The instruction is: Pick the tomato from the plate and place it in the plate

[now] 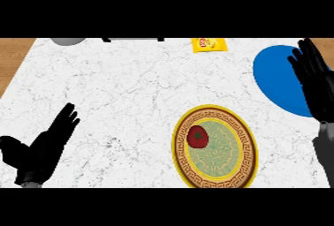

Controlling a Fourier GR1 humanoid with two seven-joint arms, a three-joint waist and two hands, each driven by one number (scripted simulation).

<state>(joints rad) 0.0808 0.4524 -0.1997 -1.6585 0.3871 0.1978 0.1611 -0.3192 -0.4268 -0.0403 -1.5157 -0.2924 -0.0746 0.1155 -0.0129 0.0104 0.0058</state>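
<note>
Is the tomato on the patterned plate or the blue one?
On the patterned plate: the tomato lies left of its centre, inside the gold rim; the left hand and right hand are open, apart from it.

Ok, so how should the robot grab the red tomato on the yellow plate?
Probably from straight above, with a hand curling round the tomato at its widest part, thumb on one side and fingers opposite. It is round and smooth, and it lies alone on the left part of the patterned plate, so its top and sides are free.

The tomato (198, 136) lies left on the near plate (250, 148); the far plate (277, 75) sits behind and right.
</note>
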